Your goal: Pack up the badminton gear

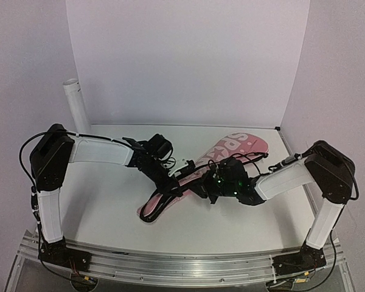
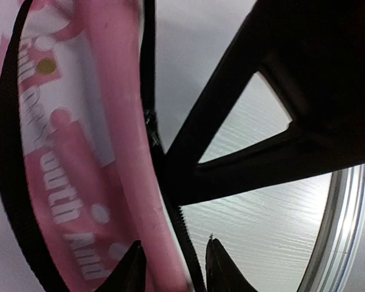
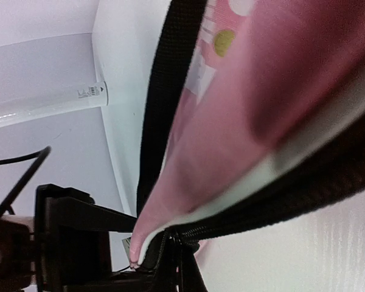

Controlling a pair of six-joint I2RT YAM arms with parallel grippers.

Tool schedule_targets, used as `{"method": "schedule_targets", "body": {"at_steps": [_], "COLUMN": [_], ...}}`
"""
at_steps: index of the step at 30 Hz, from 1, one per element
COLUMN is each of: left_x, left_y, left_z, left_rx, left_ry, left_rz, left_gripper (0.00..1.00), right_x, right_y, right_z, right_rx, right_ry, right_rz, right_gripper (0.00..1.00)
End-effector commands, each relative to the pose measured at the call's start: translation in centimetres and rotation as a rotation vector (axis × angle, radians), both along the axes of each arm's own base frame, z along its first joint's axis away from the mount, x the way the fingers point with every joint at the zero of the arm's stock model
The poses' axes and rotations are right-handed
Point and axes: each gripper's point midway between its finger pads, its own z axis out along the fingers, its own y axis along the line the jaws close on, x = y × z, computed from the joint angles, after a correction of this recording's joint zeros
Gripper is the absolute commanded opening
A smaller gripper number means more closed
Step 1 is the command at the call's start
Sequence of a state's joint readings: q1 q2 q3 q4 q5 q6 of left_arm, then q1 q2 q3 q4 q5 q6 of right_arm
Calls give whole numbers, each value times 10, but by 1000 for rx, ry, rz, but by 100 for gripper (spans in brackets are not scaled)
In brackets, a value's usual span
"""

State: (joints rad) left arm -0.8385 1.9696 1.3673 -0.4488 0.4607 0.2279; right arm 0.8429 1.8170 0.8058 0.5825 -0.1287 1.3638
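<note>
The left hand (image 2: 173, 269) stands slightly parted astride the white-lettered pink bag's (image 1: 238, 146) black-zipped edge; the right hand (image 1: 205, 190) is closed.

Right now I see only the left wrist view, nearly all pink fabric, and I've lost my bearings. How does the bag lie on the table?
Observer: The pink bag lies diagonally on the table, lettered end toward the back right.
Operator: Where's the right gripper?
Observer: The right gripper meets the left gripper around the bag's middle.
Operator: Anything standing nearby?
Observer: A white tube stands at the back left corner.
</note>
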Motion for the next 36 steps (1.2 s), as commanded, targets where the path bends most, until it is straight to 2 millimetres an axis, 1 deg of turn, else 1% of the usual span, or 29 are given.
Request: {"method": "schedule_targets", "body": {"at_steps": [1, 2, 4, 6, 7, 8, 10, 11, 13, 14, 16, 18, 20, 23, 26, 30, 31, 33, 36], "left_x": [-6, -7, -12, -12, -9, 0, 31, 50, 75, 86, 106, 119, 129, 132, 128, 122, 121, 117, 105], "left_y": [-32, -31, -33, -39, -42, -45, -51, -54, -65, -69, -74, -68, -59, -49, -46, -40, -40, -45, -51], "left_z": [34, 37, 52, 81, 93, 103, 110, 106, 70, 54, 35, 15, 7, -1, -13, -48, -56, -64, -76], "left_rx": [-144, -145, -178, -251, -285, -310, -321, -297, -190, -128, -39, 14, 31, 63, 89, 157, 163, 150, 125], "left_ry": [14, 17, 22, 20, 23, 26, 27, 18, 2, -12, -25, -13, -9, -42, -46, -24, -13, 24, 117], "left_rz": [-79, -83, -108, -133, -130, -111, -11, 44, 82, 102, 144, 188, 223, 230, 221, 216, 216, 207, 203], "left_gripper": [45, 52, 61, 68, 72, 76, 82, 85, 98, 99, 100, 100, 100, 100, 100, 100, 100, 100, 99], "right_x": [-17, -18, -20, -23, -24, -25, -27, -28, -30, -30, -30, -30, -29, -29, -27, -24, -24, -24, -24], "right_y": [0, -1, -4, -9, -10, -11, -10, -10, -12, -13, -15, -16, -14, -11, -5, 1, 2, 2, 2], "right_z": [-25, -31, -37, -41, -42, -42, -43, -44, -46, -46, -46, -44, -44, -46, -46, -47, -48, -51, -56], "right_rx": [-53, -57, -39, -19, -17, -16, -19, -20, -23, -25, -28, -28, -25, -24, -17, -11, -12, -15, -21], "right_ry": [19, 25, 27, 32, 31, 29, 26, 28, 31, 30, 26, 19, 18, 25, 25, 27, 30, 36, 46], "right_rz": [63, 65, 57, 37, 36, 40, 57, 60, 62, 60, 54, 53, 58, 68, 81, 88, 89, 91, 87], "right_gripper": [0, 0, 0, 0, 0, 0, 0, 0, 0, 0, 0, 0, 0, 0, 0, 0, 0, 0, 0]}}
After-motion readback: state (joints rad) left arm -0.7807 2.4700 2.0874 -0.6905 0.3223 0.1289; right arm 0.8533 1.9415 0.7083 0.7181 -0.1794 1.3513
